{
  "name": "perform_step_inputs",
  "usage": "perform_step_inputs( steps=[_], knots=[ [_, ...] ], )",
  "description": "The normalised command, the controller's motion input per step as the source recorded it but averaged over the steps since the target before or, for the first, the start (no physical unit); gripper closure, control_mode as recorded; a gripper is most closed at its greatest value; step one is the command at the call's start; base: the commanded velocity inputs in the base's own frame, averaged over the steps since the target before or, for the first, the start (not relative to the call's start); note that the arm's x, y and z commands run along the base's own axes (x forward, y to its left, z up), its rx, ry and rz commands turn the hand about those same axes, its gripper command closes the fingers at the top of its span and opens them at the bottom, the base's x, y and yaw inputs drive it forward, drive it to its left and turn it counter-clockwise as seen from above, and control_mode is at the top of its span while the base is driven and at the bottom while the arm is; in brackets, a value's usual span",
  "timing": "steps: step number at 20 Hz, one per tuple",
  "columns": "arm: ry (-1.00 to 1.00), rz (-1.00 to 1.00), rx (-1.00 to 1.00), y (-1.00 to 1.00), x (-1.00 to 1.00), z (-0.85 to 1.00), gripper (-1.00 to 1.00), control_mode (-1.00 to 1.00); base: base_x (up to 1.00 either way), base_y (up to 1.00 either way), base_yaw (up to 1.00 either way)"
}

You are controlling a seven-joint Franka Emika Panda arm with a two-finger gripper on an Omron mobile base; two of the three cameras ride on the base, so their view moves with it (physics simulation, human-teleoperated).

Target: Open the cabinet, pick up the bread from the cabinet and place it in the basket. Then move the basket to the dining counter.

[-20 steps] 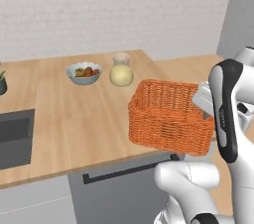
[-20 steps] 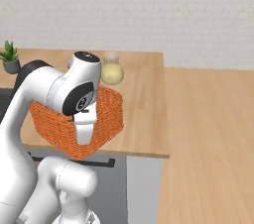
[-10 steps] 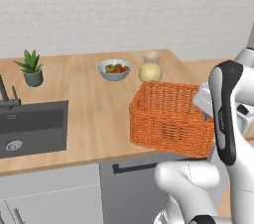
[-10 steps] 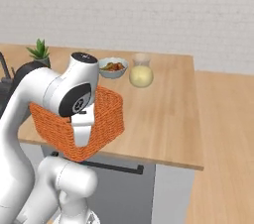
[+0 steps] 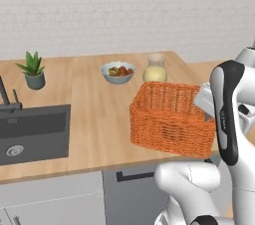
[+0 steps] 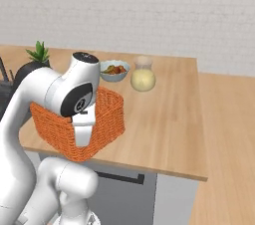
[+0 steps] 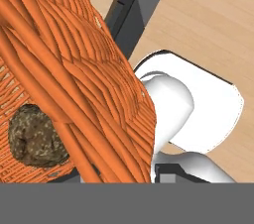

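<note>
The orange woven basket (image 5: 169,119) hangs at the front edge of the dining counter (image 5: 89,114), part of it out past the edge; I cannot tell if it touches the wood. My gripper (image 5: 204,98) is shut on the basket's right rim, its fingertips hidden by the weave. From the right base view the arm covers much of the basket (image 6: 107,114). Close up in the hand view, the basket's wall (image 7: 74,69) crosses the picture and the brown, rough bread (image 7: 34,136) lies inside. The cabinet is out of view.
On the counter stand a black inset sink (image 5: 32,129) with a faucet (image 5: 7,97), a potted plant (image 5: 34,69), a bowl of food (image 5: 118,71) and a yellow jar (image 5: 155,69). Grey drawers (image 5: 55,199) lie below. Wood floor (image 6: 229,144) opens to the right.
The whole picture has slid right as the base turned left: sink and plant have come into view. The basket keeps its place by the arm.
</note>
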Motion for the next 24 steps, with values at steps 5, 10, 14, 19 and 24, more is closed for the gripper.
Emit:
perform_step_inputs(
  steps=[5,10,14,19,24],
  knots=[
    [0.0,0.0,0.0,0.0,0.0,0.0,1.0,1.0,0.31,0.0,0.0],
    [0.0,0.0,0.0,0.0,0.0,0.0,1.0,1.0,0.22,0.0,0.0],
    [0.0,0.03,0.0,0.0,0.41,0.0,1.0,-1.0,0.0,0.0,0.0],
    [0.0,0.1,0.0,-0.05,0.68,0.0,1.0,-1.0,0.0,0.0,0.0],
    [0.0,0.07,0.0,-0.06,0.81,-0.1,1.0,-1.0,0.0,0.0,0.0]
  ],
)
